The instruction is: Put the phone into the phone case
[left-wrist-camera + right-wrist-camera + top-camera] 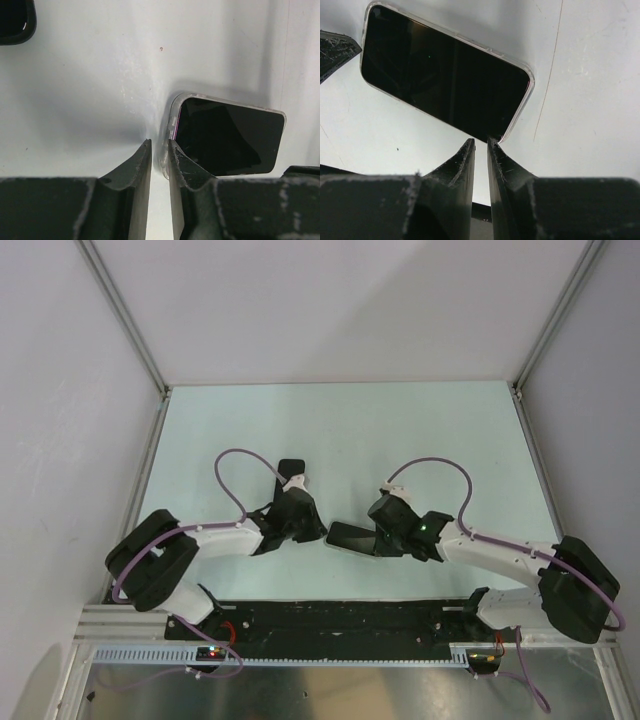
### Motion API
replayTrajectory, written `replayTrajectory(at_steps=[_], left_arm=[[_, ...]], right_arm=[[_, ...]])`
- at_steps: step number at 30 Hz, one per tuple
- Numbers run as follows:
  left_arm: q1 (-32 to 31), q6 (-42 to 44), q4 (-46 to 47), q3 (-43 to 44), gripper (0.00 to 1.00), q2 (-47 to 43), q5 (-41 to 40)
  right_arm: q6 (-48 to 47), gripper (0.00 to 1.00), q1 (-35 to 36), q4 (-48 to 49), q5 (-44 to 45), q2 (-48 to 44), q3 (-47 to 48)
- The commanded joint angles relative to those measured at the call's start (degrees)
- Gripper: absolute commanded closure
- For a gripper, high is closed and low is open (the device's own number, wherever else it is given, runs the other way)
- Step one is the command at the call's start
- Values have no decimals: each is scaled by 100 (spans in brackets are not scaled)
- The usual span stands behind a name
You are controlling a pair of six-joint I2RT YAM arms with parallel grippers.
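The phone [350, 538], dark screen up, lies on the pale table inside a clear case whose rim [172, 107] shows round it. It also shows in the right wrist view [440, 80]. My left gripper [318, 530] is at the phone's left end, jaws almost together with a narrow gap, tips [159, 145] right at the case's left rim. My right gripper [378, 540] is at the phone's right end, jaws also almost together, tips [481, 142] at the phone's near corner. Neither gripper holds anything.
A second flat black object [290, 468] lies on the table beyond my left gripper; its corner shows in the left wrist view [15, 20]. White walls with metal posts [140, 350] enclose the table on three sides.
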Motion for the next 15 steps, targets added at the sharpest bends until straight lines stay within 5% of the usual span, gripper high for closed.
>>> replayTrajectory(at_steps=[1, 15], left_arm=[[-24, 254, -91, 144, 75, -213, -33], [-25, 323, -270, 408, 76, -94, -8]], right_arm=[[257, 79, 77, -172, 310, -186, 12], [337, 81, -4, -70, 324, 113, -115]])
